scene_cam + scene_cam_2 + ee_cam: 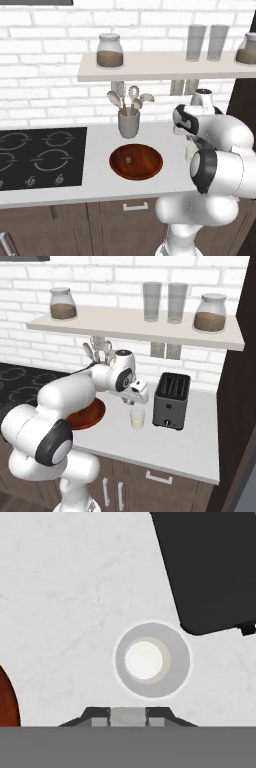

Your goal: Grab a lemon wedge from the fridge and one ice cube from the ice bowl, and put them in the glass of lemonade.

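The glass of lemonade (137, 418) stands on the counter just left of the black toaster. From above it is a pale ring (152, 659) with cream liquid. My gripper (131, 402) hangs a little above it and slightly off its centre. In the hand view my gripper (128, 715) is shut on a small pale grey ice cube (128, 717). The wooden ice bowl (145, 172) lies left of the glass, with another tiny ice cube (129, 160) in it. I cannot make out a lemon wedge. The fridge is out of view.
The black toaster (171, 401) is close on the glass's right. A grey utensil cup (128, 124) stands behind the bowl, and the stove (40, 157) lies to the left. A shelf (135, 325) above holds two tall glasses and jars. A dark wall (235, 406) bounds the counter's right end.
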Controlling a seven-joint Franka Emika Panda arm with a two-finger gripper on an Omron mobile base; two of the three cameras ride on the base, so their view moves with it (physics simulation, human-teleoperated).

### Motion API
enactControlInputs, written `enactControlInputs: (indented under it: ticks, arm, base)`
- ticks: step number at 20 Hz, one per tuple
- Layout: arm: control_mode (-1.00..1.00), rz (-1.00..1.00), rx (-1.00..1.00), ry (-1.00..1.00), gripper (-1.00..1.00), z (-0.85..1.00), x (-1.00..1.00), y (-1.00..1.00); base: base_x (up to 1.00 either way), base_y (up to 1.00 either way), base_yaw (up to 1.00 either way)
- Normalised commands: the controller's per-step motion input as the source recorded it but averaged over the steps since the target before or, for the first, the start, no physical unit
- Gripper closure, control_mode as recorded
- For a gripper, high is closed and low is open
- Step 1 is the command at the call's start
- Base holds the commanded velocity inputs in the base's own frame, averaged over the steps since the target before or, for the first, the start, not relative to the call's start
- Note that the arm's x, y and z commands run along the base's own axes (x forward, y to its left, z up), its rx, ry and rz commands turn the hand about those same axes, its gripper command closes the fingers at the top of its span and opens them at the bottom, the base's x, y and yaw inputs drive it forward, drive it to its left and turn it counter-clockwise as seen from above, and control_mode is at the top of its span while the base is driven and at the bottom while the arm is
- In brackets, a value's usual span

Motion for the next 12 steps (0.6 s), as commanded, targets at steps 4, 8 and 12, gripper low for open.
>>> enactControlInputs:
  ticks: [4, 8, 12]
  arm:
    - [-1.0, -0.22, 0.0, -0.01, 1.0, -0.2, 0.12, -0.01]
    - [-1.0, -0.18, 0.0, 0.0, 1.0, -0.13, 0.11, -0.12]
    - [-1.0, -0.13, 0.0, 0.0, 1.0, -0.06, 0.09, -0.33]
  base:
    - [0.0, 0.0, 0.0]
    - [0.0, 0.0, 0.0]
    - [0.0, 0.0, 0.0]
